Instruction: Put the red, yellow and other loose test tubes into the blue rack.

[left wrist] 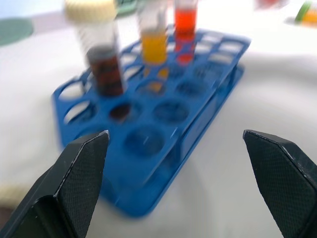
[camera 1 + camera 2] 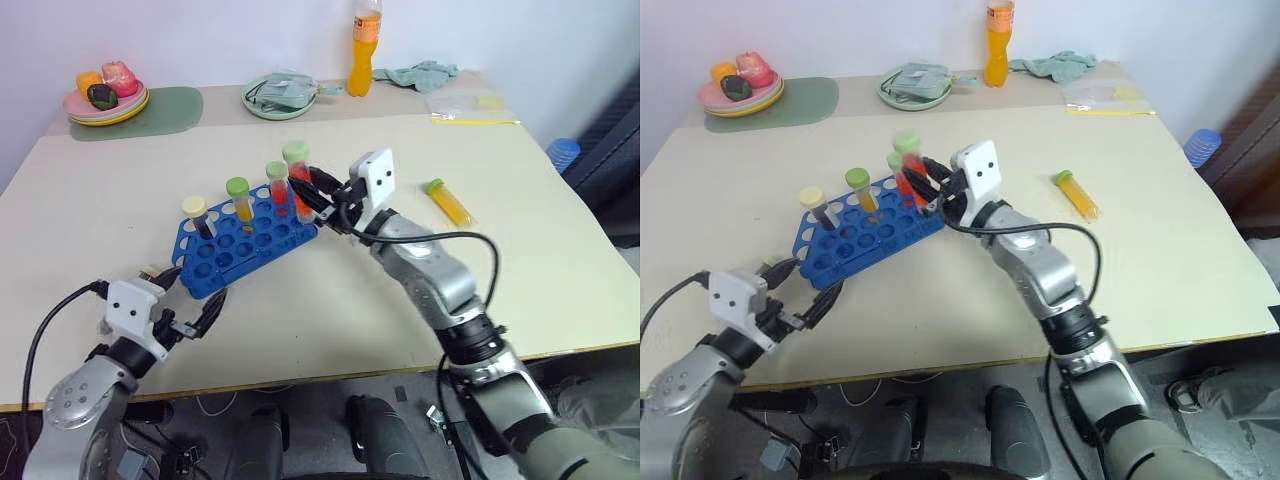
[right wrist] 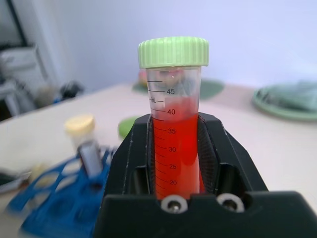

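The blue rack (image 2: 232,252) sits left of the table's centre. It holds a dark tube with a cream cap (image 2: 197,214), a yellow tube (image 2: 240,198) and a red tube (image 2: 278,186), both green-capped. My right gripper (image 2: 305,195) is shut on another red test tube (image 3: 176,134) with a green cap, held upright just above the rack's right end. A loose yellow test tube (image 2: 448,202) lies on the table to the right. My left gripper (image 2: 190,296) stands open at the rack's near left corner, nothing between its fingers (image 1: 81,168).
At the back stand plates of toy food (image 2: 105,100) on a green mat (image 2: 170,110), a green plate with cloth (image 2: 280,95), an orange bottle (image 2: 365,50), a rag (image 2: 425,72) and a plastic bag (image 2: 470,105). The table's front edge (image 2: 330,378) is near.
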You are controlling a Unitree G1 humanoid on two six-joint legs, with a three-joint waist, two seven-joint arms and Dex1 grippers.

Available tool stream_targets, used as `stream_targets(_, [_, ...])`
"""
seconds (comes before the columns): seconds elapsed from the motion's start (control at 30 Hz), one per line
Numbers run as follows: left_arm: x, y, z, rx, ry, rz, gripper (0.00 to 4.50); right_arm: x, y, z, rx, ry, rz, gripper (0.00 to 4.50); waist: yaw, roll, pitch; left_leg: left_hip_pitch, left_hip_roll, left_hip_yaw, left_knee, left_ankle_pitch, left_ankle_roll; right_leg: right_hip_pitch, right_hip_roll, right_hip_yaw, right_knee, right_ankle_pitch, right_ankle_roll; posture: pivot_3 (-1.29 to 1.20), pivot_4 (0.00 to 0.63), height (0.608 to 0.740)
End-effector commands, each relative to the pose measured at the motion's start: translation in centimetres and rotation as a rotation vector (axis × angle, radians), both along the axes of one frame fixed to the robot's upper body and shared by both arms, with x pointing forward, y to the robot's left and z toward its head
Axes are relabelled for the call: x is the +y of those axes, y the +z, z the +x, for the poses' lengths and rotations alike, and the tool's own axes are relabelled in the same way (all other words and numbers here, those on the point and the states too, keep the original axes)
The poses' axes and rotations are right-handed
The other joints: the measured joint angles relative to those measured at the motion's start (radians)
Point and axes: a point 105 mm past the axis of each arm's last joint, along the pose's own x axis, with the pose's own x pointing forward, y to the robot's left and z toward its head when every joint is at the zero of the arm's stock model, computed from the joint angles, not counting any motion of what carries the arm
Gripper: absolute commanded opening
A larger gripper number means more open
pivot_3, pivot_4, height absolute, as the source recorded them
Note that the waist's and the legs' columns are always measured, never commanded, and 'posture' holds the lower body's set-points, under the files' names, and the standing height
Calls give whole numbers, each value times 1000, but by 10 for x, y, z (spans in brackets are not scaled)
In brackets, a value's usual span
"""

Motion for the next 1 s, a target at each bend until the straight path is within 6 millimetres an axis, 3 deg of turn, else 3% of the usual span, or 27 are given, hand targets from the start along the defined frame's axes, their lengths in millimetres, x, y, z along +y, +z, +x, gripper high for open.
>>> stream_targets(0.03, [-12,10,-3,-65,-22,-14,4500,-2,6,9,-72,-58,43,699,0,0,0,0,0,0,0,0,0,0,0,0,0,0,0,0,150,740])
stream_targets(0.53, [-17,8,-5,-52,-46,-16,4500,11,-26,19,-10,-61,24,699,0,0,0,0,0,0,0,0,0,0,1,0,0,0,-1,0,150,740])
stream_targets(1.0, [-20,5,-3,-48,-59,-16,4500,7,-37,24,5,-105,14,699,0,0,0,0,0,0,0,0,0,0,1,0,1,0,-1,0,150,740])
